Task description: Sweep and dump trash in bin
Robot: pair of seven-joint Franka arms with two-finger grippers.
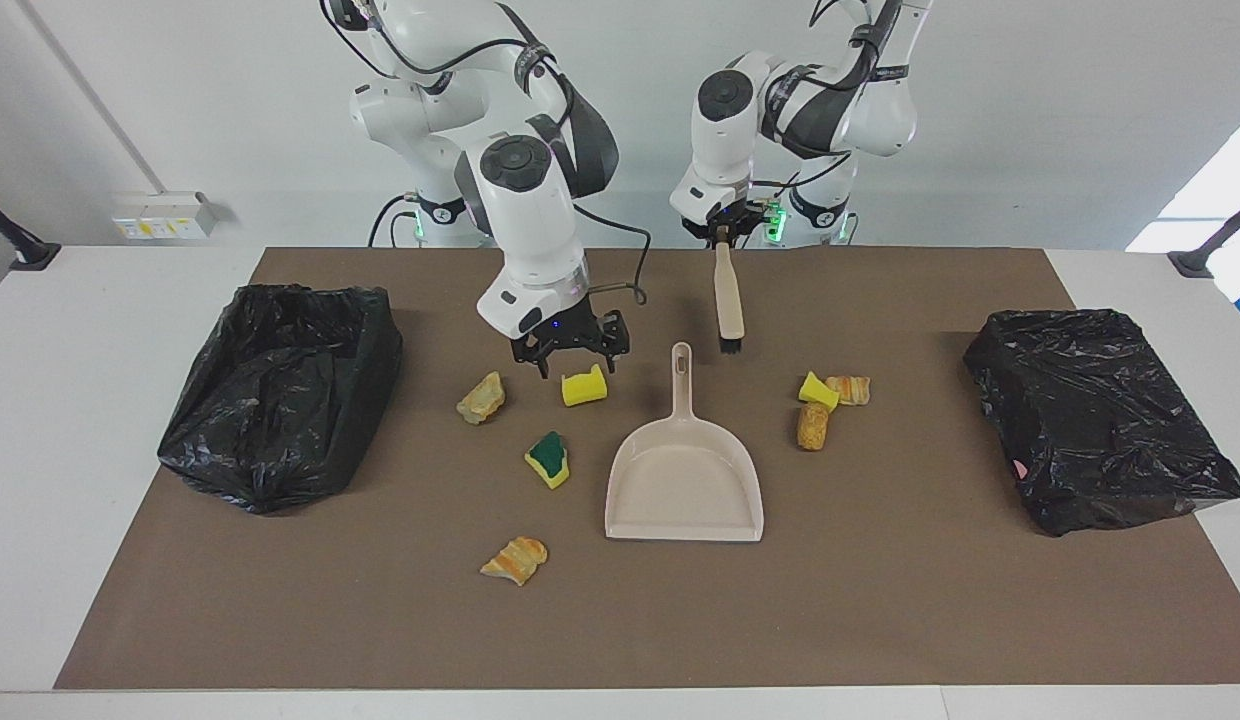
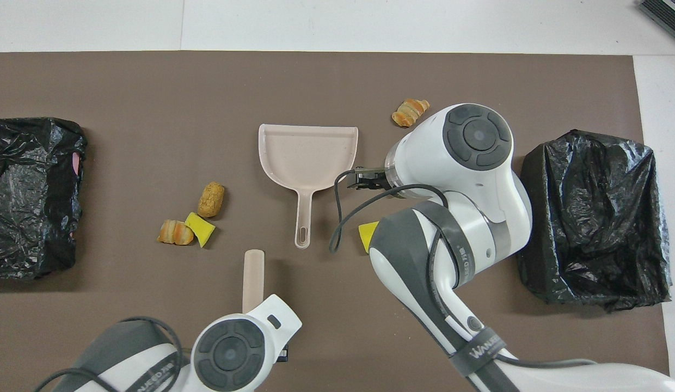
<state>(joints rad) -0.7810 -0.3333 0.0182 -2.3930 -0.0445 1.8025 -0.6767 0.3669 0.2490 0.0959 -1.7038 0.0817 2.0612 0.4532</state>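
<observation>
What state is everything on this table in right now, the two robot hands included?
Left hand: shut on the brush, lifted off the mat.
Right hand: open, empty, over the mat beside the dustpan.
Dustpan: flat on the mat, empty.
Scraps: all loose on the mat, none in the dustpan.
Bin at the right arm's end: bag open.
Bin at the left arm's end: bag crumpled.

shells (image 1: 525, 215): my glossy white casings, rounded
joint caps (image 2: 477, 135): dark grey discs
cables (image 2: 370, 204): black, looping loose
grippers (image 1: 570, 345): my black fingers
band (image 2: 476, 348): grey, lettered
</observation>
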